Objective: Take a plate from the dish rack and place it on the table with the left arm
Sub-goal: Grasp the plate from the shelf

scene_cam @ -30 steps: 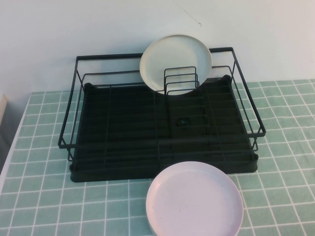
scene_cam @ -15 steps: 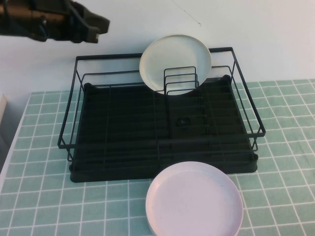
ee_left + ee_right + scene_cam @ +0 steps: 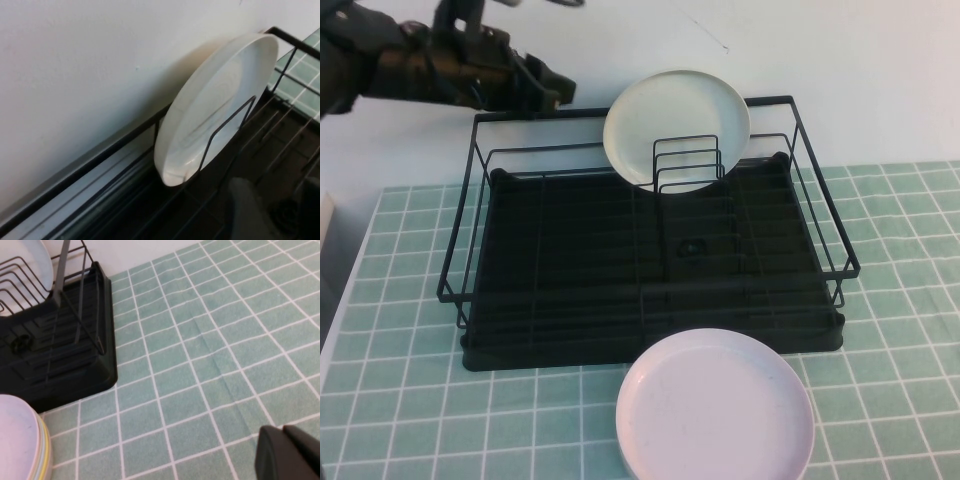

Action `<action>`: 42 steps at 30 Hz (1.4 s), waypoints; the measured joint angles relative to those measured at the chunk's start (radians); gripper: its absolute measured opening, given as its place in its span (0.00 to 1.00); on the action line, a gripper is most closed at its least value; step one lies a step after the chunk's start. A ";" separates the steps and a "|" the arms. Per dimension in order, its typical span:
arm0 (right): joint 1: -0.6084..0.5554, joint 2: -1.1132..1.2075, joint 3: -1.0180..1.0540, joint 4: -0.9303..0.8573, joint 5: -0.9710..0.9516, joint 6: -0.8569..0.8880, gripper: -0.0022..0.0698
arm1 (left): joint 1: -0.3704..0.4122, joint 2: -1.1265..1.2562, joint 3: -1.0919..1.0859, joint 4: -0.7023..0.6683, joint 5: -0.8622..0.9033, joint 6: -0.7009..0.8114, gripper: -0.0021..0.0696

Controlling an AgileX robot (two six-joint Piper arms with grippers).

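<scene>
High view, front edge first: a pale pinkish plate [image 3: 715,408] lies flat on top of a stack of plates on the green-tiled table [image 3: 890,400], just in front of the dish rack [image 3: 570,290] and not part of this job. Behind it the black rack takes up the middle of the table, its tray bare apart from the wire dividers [image 3: 686,163] near the back. That is where the target sits: the off-white plate [image 3: 670,115] stands on edge in those dividers, leaning back toward the wall, so the wires are what hold it upright.

Further back and up on the left, the left arm [image 3: 390,65] reaches in over the rack's rear left corner, its gripper [image 3: 542,90] hovering well clear of the plate; whether its fingers are parted, I cannot tell. The left wrist view shows why it is aimed this way: the camera looks along the back rail straight at the plate's rim [image 3: 215,107], so an edge grasp looks like the plan.

The right gripper [image 3: 287,452] shows only as a dark corner over bare tiles to the rack's right, apparently parked; its fingers can't be judged either.
</scene>
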 joint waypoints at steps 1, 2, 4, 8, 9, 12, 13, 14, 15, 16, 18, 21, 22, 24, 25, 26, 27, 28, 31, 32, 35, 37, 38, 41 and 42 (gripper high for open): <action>0.000 0.000 0.000 0.000 0.000 0.000 0.03 | -0.005 0.019 -0.009 0.000 -0.009 0.021 0.43; 0.000 0.000 0.000 0.000 0.000 0.000 0.03 | -0.013 0.034 -0.016 0.000 -0.017 0.041 0.53; 0.000 0.000 0.000 0.000 0.000 0.000 0.03 | -0.027 0.062 -0.033 0.000 -0.037 0.073 0.71; 0.000 0.000 0.000 0.000 0.000 0.000 0.03 | -0.064 0.111 -0.083 0.000 -0.082 0.111 0.93; 0.000 0.000 0.000 0.000 0.000 0.000 0.03 | -0.070 0.120 -0.094 -0.001 -0.091 0.123 0.94; 0.000 0.000 0.000 0.000 0.000 0.000 0.03 | -0.092 0.146 -0.125 -0.011 -0.120 0.181 0.95; 0.000 0.000 0.000 0.000 0.000 0.000 0.03 | -0.097 0.154 -0.135 -0.015 -0.126 0.195 0.94; 0.000 0.000 0.000 0.000 0.000 0.000 0.03 | -0.104 0.163 -0.143 -0.016 -0.131 0.206 0.94; 0.000 0.000 0.000 0.000 0.000 0.000 0.03 | -0.109 0.168 -0.148 -0.021 -0.134 0.217 0.93; 0.000 0.000 0.000 0.000 0.000 0.000 0.03 | -0.115 0.176 -0.153 -0.022 -0.139 0.229 0.92; 0.000 0.000 0.000 0.000 0.000 0.000 0.03 | -0.122 0.190 -0.165 -0.025 -0.146 0.252 0.91; 0.000 0.000 0.000 0.000 0.000 0.000 0.03 | -0.135 0.210 -0.171 -0.037 -0.169 0.287 0.90; 0.000 0.000 0.000 0.000 0.000 0.000 0.03 | -0.138 0.219 -0.173 -0.038 -0.182 0.295 0.90; 0.000 0.000 0.000 0.000 0.000 0.000 0.03 | -0.141 0.231 -0.173 -0.046 -0.215 0.305 0.90; 0.000 0.000 0.000 0.000 0.000 0.000 0.03 | -0.141 0.239 -0.174 -0.050 -0.234 0.309 0.90; 0.000 0.000 0.000 0.000 0.000 0.000 0.03 | -0.141 0.244 -0.174 -0.052 -0.250 0.309 0.90; 0.000 0.000 0.000 0.000 0.000 0.000 0.03 | -0.141 0.250 -0.174 -0.052 -0.265 0.312 0.90; 0.000 0.000 0.000 0.000 0.000 0.000 0.03 | -0.141 0.258 -0.176 -0.052 -0.280 0.313 0.90; 0.000 0.000 0.000 0.000 0.000 0.000 0.03 | -0.141 0.285 -0.195 -0.055 -0.303 0.317 0.90; 0.000 0.000 0.000 0.000 0.000 0.000 0.03 | -0.141 0.295 -0.206 -0.059 -0.307 0.317 0.90; 0.000 0.000 0.000 0.000 0.000 0.000 0.03 | -0.141 0.324 -0.239 -0.075 -0.309 0.317 0.90; 0.000 0.000 0.000 0.000 0.000 0.000 0.03 | -0.141 0.344 -0.262 -0.099 -0.311 0.324 0.90; 0.000 0.000 0.000 0.000 0.000 0.000 0.03 | -0.141 0.355 -0.276 -0.111 -0.311 0.326 0.90; 0.000 0.000 0.000 0.000 0.000 0.000 0.03 | -0.141 0.386 -0.311 -0.141 -0.311 0.328 0.90; 0.000 0.000 0.000 0.000 0.000 0.000 0.03 | -0.141 0.392 -0.321 -0.149 -0.313 0.330 0.89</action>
